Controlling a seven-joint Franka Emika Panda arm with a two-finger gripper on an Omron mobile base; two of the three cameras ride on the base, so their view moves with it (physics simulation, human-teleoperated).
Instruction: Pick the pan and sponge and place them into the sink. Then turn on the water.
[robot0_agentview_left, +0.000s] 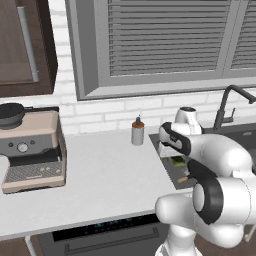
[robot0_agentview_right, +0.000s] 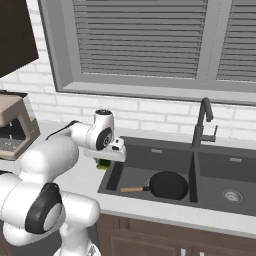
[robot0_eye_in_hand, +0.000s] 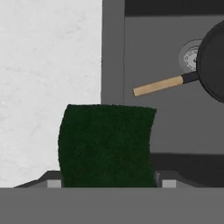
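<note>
Two dark finger tips peek out on either side of the sponge (robot0_eye_in_hand: 107, 146) in the hand view, so the gripper (robot0_eye_in_hand: 107, 181) is pinching the sponge between its jaws, its dark green face turned to the camera and hanging over the seam where the pale counter (robot0_eye_in_hand: 48, 65) meets the left rim of the sink (robot0_eye_in_hand: 113, 52). Going left to right across the left base view, a beige coffee machine (robot0_agentview_left: 31, 150) stands at the far left of the counter with a dark pot-like vessel (robot0_agentview_left: 11, 114) on top, then a small grey dispenser bottle (robot0_agentview_left: 137, 132) sits by the brick wall, and then the white arm bends over the sink's left edge, where a bit of green sponge (robot0_agentview_left: 178, 161) shows under the hand. In the right base view the sponge (robot0_agentview_right: 104, 164) hangs just below the hand at the sink's left rim; to its right the pan (robot0_agentview_right: 168, 185) lies flat in the left basin, its wooden handle pointing left towards the hand yet apart from it, and the tall dark tap (robot0_agentview_right: 201, 125) rises behind the divider between the basins
</note>
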